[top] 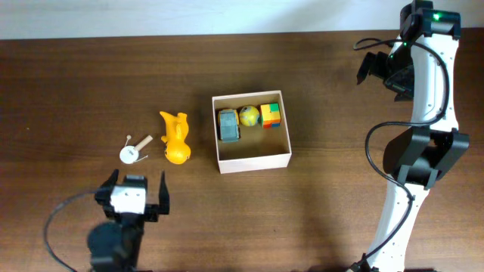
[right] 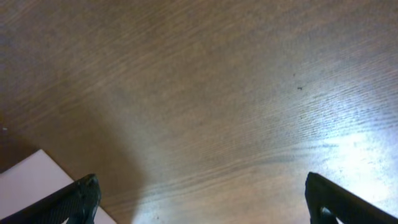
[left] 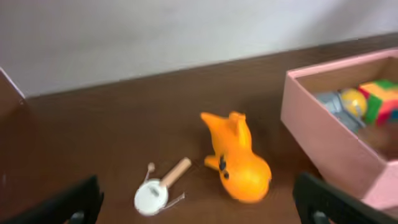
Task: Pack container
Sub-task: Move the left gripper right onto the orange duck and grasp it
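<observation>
Overhead. Bench (top: 76,91) is dark brown wood. The container (top: 255,160) sits near the middle, open side up, with white walls and a tan floor. Three toys line its 12 o'clock wall: a grey car (top: 228,125) toward 9 o'clock, a yellow-green ball (top: 249,115) in the middle and a multicoloured cube (top: 271,115) toward 3 o'clock. The rest of the floor is bare. At 9 o'clock of the container, near it but apart, an orange animal toy (top: 175,138) lies on the bench. At 8 o'clock of that toy, just beside it, is a small white drum (top: 134,149) with a short wooden handle. The left hand (top: 137,180) is at 7 o'clock of the container, below the drum. Its fingers are spread and nothing is between them. The right hand (top: 378,69) is at 2 o'clock of the container and well apart from it. From this view I cannot tell how it stands.

Left wrist. Both black fingers (left: 68,205) show at the lower corners, wide apart and holding nothing. Between and beyond them, the orange toy lies on its side. The drum is at 8 o'clock of the toy, handle pointing toward it. The container sits at 3 o'clock, with one corner and near wall in view. Car, ball and cube are visible against its far side.

Right wrist. Bare wood grain fills the frame. The finger tips (right: 74,199) sit at the two lower corners, spread wide, with only bench between them. A pale white corner (right: 28,183) enters at 8 o'clock; I cannot tell what it is.
</observation>
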Controlling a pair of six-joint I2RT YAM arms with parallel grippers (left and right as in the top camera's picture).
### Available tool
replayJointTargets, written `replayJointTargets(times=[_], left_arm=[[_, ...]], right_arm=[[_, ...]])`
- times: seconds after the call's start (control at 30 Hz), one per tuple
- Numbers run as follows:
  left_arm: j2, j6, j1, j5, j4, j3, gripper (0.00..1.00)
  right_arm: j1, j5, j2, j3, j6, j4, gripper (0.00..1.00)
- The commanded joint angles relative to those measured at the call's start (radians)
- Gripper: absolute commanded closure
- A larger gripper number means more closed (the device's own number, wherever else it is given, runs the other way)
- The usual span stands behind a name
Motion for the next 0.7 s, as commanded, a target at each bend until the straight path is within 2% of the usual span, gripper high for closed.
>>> replayJointTargets(times=[0.0, 0.2, 0.33, 0.57, 0.67], left_arm=[[0.246, -0.013, 0.004, 0.018, -0.064, 0.247, 0.01], [0.684, -0.013, 0.004, 0.162, -0.358, 0.658, 0.01], [0.884, -0.013, 0.004, 0.269, -0.507, 0.811, 0.01], [1.104, -0.013, 0.004, 0.393, -0.436, 0.827, 0.01], [1.188, -0.012, 0.004, 0.364, -0.392, 0.827, 0.01]], right_arm=[[-0.003, -0.006, -0.001, 0.016, 0.01, -0.001, 0.01], [-0.003, -0.007, -0.001, 0.016, 0.01, -0.004, 0.01], [-0.01, -0.011, -0.001, 0.016, 0.01, -0.003, 0.01], [-0.011, -0.01, -0.001, 0.016, 0.009, 0.0, 0.01], [-0.011, -0.01, -0.001, 0.016, 0.009, -0.002, 0.01]])
